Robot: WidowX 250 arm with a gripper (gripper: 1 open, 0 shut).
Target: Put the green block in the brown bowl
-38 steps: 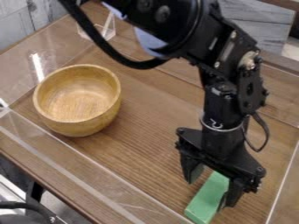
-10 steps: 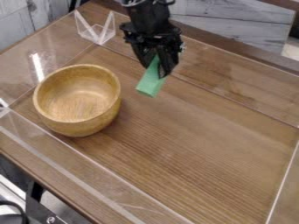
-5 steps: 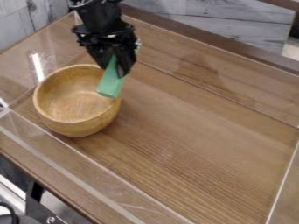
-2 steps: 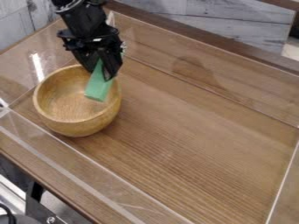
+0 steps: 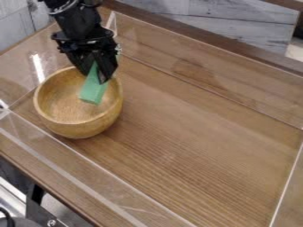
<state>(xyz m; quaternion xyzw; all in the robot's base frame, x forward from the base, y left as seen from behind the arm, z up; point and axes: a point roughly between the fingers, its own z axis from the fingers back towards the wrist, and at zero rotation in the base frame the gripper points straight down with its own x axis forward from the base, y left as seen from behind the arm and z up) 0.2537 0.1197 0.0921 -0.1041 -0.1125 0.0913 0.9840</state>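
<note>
Green block (image 5: 92, 86) seemingly near-upright, slightly tilted

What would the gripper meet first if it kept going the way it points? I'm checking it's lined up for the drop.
Most likely the inside of the brown bowl: the gripper points steeply down over it, the green block leading. Depth is uncertain.

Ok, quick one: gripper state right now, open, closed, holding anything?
Gripper: closed on the green block, holding it tilted over the brown bowl; the block's lower end hangs inside the rim.
</note>
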